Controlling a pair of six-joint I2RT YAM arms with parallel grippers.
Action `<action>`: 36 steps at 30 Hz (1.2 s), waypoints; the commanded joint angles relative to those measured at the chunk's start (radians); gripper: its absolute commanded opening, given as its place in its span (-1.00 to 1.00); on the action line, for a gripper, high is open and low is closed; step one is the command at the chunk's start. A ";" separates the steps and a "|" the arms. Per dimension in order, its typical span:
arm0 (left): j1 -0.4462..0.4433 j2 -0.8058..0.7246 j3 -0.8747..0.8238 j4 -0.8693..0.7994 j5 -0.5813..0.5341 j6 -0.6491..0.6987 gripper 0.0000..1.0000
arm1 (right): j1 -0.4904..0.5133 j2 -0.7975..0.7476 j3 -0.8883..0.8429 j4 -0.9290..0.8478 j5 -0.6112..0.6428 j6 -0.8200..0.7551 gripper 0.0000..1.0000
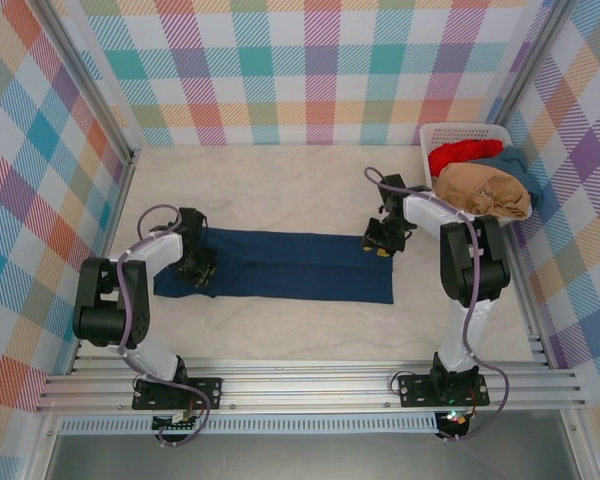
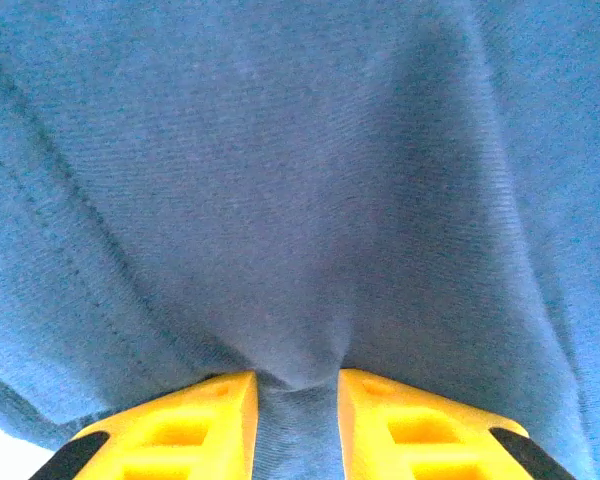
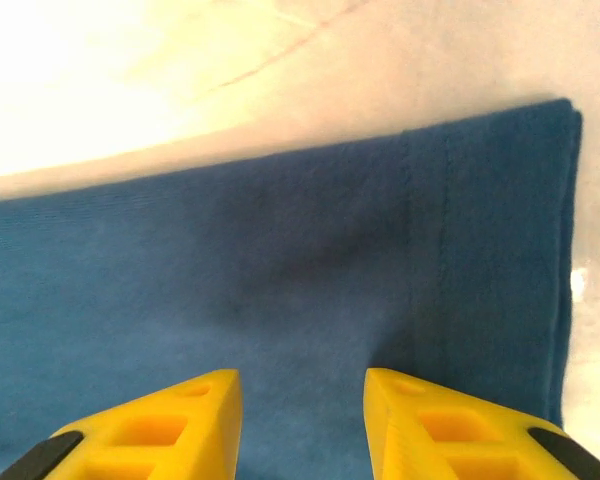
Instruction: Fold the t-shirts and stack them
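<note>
Rail (image 1: 310, 385) of aluminium along the near edge, both arm bases bolted to it. Beyond it a pale desk (image 1: 280, 185), with plaid walls (image 1: 310, 60) on three sides. Left tool (image 1: 198, 268) clamped on a pinch of the navy t-shirt (image 1: 290, 265) at its left end; cloth puckers between the yellow fingers (image 2: 190, 425). Right tool (image 1: 383, 243) stands with jaws apart over the shirt's far right corner, cloth flat beneath; contact cannot be told. Shirt folded to a long band, mid-desk. Far right: white basket (image 1: 450, 133) holding red tee (image 1: 462, 152), tan tee (image 1: 485, 190), teal tee (image 1: 515, 165).
</note>
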 commanded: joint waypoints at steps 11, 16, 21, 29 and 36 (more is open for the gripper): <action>0.026 0.058 0.227 -0.114 -0.127 0.128 -0.31 | -0.007 0.040 -0.020 -0.071 0.042 0.014 -0.26; 0.001 -0.021 0.189 -0.159 -0.074 0.063 -0.30 | -0.003 0.025 -0.035 -0.077 0.036 0.021 -0.26; 0.005 0.073 0.157 -0.030 -0.010 0.012 -0.38 | 0.009 0.025 -0.051 -0.087 0.036 0.032 -0.26; 0.034 0.386 0.458 -0.149 -0.054 0.123 -0.44 | 0.018 -0.006 -0.102 -0.154 0.070 0.102 -0.26; 0.028 0.651 0.843 -0.131 0.044 0.227 -0.45 | 0.073 -0.079 -0.232 -0.137 -0.030 0.224 -0.28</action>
